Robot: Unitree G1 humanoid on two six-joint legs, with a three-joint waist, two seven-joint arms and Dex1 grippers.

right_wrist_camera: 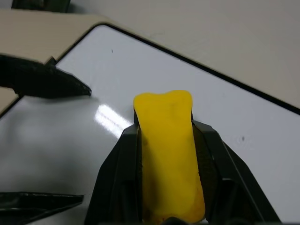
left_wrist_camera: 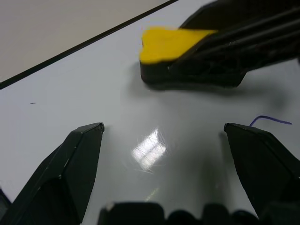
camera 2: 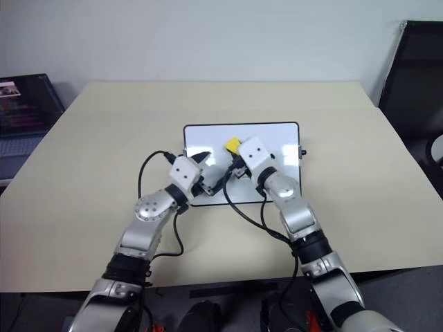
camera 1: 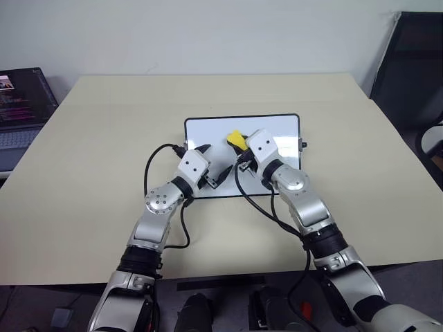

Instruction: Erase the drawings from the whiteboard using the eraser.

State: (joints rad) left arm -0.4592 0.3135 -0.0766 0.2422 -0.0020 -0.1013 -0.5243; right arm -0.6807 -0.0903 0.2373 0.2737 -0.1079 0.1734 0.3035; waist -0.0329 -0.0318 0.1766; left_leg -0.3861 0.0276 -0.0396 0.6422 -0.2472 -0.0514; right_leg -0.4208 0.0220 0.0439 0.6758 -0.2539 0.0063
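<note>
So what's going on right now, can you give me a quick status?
Right gripper shut on the eraser, over the whiteboard. Left gripper open, empty, above the board. One pen stroke left by its finger. Nothing blocking.

Yellow eraser (camera 1: 235, 138) in right gripper (camera 1: 239, 146) over whiteboard (camera 1: 208, 131).

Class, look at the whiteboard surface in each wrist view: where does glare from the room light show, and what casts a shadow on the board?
Left wrist view: a bright streaky glare patch on the whiteboard between the open left gripper fingers; the eraser casts a soft dark shadow beneath it. Right wrist view: a similar glare patch beside the eraser, which the right gripper clamps.
</note>
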